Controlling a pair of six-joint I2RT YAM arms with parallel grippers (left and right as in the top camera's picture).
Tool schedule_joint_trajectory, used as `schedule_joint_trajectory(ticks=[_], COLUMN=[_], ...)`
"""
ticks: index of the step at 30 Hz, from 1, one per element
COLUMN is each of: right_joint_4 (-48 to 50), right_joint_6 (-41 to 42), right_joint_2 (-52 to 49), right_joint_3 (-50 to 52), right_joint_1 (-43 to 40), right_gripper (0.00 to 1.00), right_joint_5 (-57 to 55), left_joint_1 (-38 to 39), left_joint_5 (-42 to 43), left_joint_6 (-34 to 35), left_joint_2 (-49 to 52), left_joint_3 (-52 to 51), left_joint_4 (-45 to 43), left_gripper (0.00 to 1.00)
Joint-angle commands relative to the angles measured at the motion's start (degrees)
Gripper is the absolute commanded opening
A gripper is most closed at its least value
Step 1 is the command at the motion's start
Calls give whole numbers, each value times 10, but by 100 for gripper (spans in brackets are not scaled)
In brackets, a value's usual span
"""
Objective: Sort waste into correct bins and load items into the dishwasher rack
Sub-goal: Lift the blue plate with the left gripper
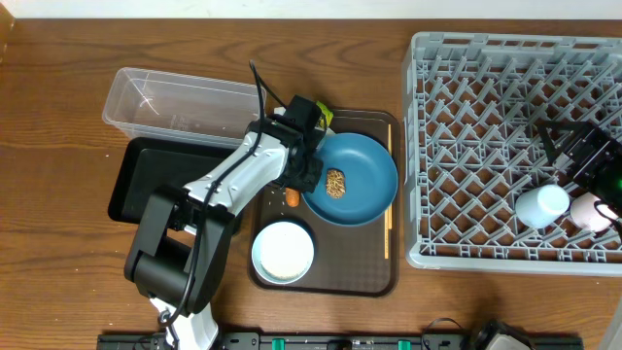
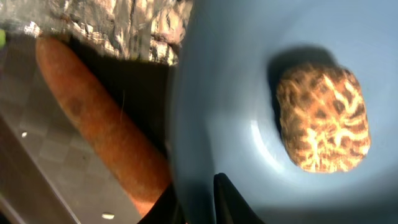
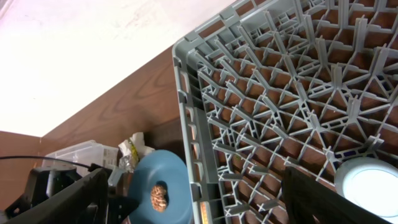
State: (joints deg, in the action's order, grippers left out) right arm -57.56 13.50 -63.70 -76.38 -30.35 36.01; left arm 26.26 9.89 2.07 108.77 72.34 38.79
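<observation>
Left gripper (image 2: 198,202): pressed together on the rim of the plate (image 2: 261,50), 1 finger seen on each side of the edge.
Plate: round, dark blue, smooth and glossy. It spreads ahead and to the right of the gripper and is carried by the brown serving tray (image 1: 330,282).
Food lump (image 2: 323,118): oval with a crackled brown crust, lying on the plate ahead-right of the gripper, apart from the rim.
Carrot stick (image 2: 99,130): matte orange and tapered, just left of the gripper outside the rim, its long axis running away ahead-left.
Wrappers (image 2: 124,25): crinkled silver foil, found past the carrot's far end.
White bowl (image 1: 283,250): back toward the arm's base, just beside the plate.
Bins: black tray (image 1: 136,185) and clear tub (image 1: 165,102), behind the gripper; the lump is judged to be tipped that way.
Rack (image 1: 486,97): grey pegged lattice, beyond the plate.
Right gripper (image 3: 196,193): spread wide, nothing pinched, over the rack; the left arm is nearer the plate.
</observation>
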Motion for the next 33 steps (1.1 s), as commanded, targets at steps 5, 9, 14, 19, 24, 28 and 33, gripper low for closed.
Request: schedule_joint_trajectory(ticks=[5,9,14,19,24,28,33], right_joint_4=[1,1,2,1,1,2,2], right_joint_6=[9,9,9,9,9,9,9], right_joint_2=[-1,-1,-1,-1,-1,-1,-1], right_joint_3=[-1,-1,-1,-1,-1,-1,-1], right_joint_1=[12,12,12,12,12,12,12], right_gripper=[81,81,81,81,81,81,81], right_joint_5=[0,0,0,0,0,0,-2], left_joint_1=[-2,-2,-2,-2,-2,-2,-2], left_joint_5=[-5,-5,-4,-1,0,-1,-1], left_joint_6=[-16,-16,-16,-16,-16,-16,-16], left_joint_2=[6,11,22,21,0,-35,-77], left_joint_3=[-2,-2,-2,-2,11,38,41], left_joint_4=[-19,-25,-25,-25,-7,28,32], left_gripper=[17,16,17,14,6,6,6])
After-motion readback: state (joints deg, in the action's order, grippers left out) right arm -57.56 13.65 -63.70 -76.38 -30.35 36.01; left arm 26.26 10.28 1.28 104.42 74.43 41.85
